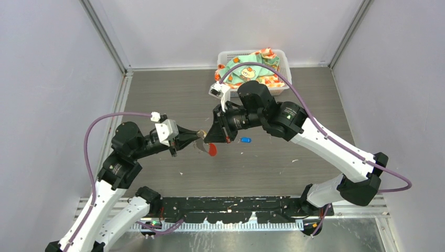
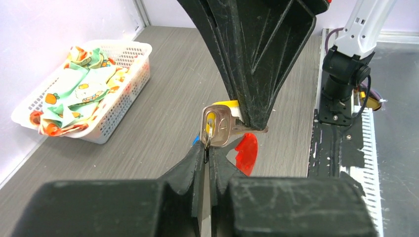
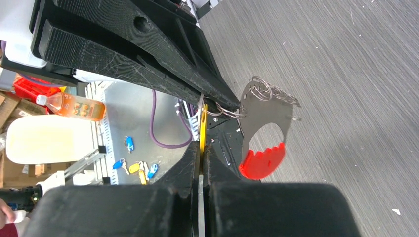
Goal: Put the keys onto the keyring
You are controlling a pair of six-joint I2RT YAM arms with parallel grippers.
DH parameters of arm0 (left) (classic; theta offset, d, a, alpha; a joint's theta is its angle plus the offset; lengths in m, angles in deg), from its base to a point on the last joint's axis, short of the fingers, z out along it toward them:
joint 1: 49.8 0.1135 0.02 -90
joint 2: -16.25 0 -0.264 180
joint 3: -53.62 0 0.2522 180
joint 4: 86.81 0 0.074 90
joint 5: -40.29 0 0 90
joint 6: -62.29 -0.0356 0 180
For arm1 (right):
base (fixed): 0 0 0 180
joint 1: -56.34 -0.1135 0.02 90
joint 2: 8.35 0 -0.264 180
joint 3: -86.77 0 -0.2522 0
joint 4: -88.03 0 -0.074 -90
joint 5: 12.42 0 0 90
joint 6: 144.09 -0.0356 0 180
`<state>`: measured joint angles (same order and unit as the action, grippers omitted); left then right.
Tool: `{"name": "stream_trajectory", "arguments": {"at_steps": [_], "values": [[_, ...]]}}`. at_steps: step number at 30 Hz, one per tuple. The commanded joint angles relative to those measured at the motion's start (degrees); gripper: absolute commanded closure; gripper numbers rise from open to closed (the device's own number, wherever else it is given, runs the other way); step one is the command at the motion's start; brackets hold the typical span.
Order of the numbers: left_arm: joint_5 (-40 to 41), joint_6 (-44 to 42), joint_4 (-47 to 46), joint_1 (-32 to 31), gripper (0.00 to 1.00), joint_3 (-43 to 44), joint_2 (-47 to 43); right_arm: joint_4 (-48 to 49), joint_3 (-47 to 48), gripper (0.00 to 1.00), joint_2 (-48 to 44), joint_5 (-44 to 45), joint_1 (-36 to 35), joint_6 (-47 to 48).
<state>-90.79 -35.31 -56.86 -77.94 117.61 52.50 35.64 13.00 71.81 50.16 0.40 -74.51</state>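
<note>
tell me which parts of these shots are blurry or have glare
Left wrist view: its own fingers at the bottom are soft, the yellow-tagged key sharp with a mild sheen. Right wrist view: near fingers blurred, keyring and red tag crisp. Top view: even light, faint shadows, no glare.

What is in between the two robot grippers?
The yellow-tagged key and the keyring sit between the left gripper and right gripper; both wrist views show it.

Grey wood-grain table (image 1: 157, 94), pale walls (image 1: 47, 79) (metal-framed corners), white basket (image 1: 287, 56) at back.
</note>
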Motion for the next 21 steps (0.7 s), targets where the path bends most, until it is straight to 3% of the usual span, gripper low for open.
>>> {"name": "stream_trajectory", "arguments": {"at_steps": [1,12,21], "values": [[-0.65,-1.82,0.12,-0.23,0.97,1.66,-0.44,3.36,2.63,0.99,-2.02,-0.14,-0.46,-0.92],[1.5,-3.01,1.63,-0.25,1.0,2.31,-1.0,1.86,2.42,0.99,-4.05,0.64,-0.35,-0.58],[-2.46,-4.89,4.2,-0.25,1.0,3.32,-0.83,-2.84,1.48,0.98,-7.05,2.97,0.82,1.33]]}}
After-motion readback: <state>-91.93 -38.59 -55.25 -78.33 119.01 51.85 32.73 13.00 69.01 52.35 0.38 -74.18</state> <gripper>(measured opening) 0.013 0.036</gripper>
